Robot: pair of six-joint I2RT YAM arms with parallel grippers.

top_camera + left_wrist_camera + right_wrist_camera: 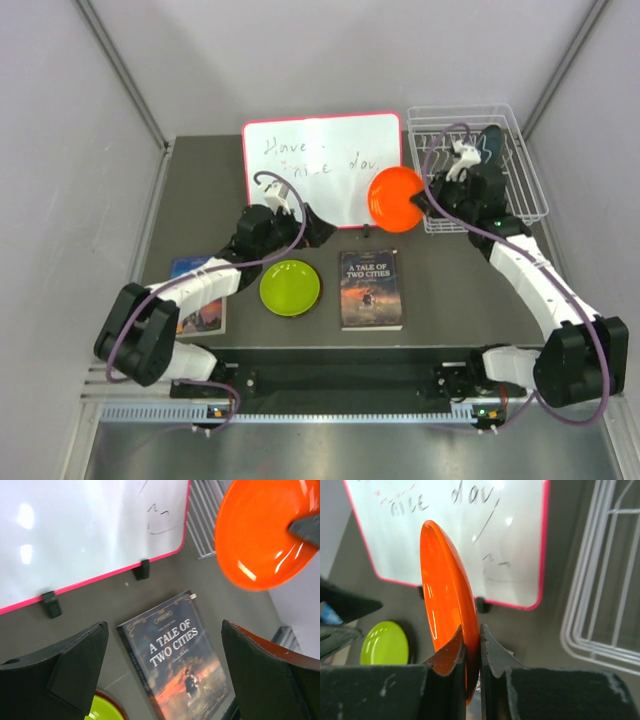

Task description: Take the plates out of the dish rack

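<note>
Orange plate [394, 198] hanging above the counter [450, 290], just off the near left corner of the dish rack [478, 168] and overlapping the right end of the whiteboard [322, 165] in the overhead view; right gripper [472, 645] pinching the plate's rim, one finger pressing each face, plate tilted between them.

White wire rack sitting at the counter's far right corner; a dark teal plate [492, 140] is showing upright toward its far side, partly hidden behind the right wrist; I cannot tell whether more is in there.

Lime green plate [290, 287] lying flat toward the near edge, left of centre; paperback "A Tale of Two Cities" [371, 290] lying just to its right, not touching; second book [200, 295] lying nearer the left edge, partly covered by the left arm.

Left gripper [165, 630] hovering over the counter in front of the whiteboard, fingers spread wide, gripping nothing; the paperback is showing between them in its wrist view.

Whiteboard standing along the far edge, red-framed, with handwriting on it.
</note>
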